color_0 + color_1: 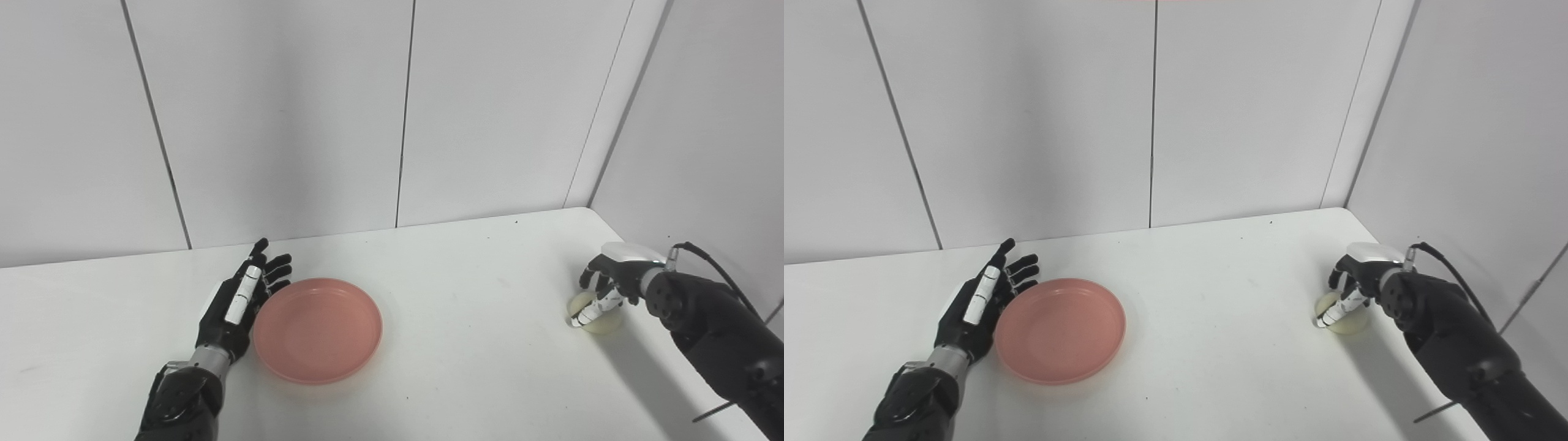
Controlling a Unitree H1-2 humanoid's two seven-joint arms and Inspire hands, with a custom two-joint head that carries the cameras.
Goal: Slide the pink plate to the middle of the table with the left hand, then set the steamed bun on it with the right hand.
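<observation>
Pink plate (318, 331) round, shallow; pale steamed bun (597, 313) under right robot hand (606, 283).

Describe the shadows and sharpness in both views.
Left eye view: soft, even light; the right hand over the bun casts a faint shadow toward the table's near edge; the plate is sharp. Right eye view: same soft shadow; the left hand is crisp, with no glare.

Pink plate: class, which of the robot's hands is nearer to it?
Left. The left hand lies against the pink plate's left rim; the right hand is far off, over the steamed bun.
</observation>
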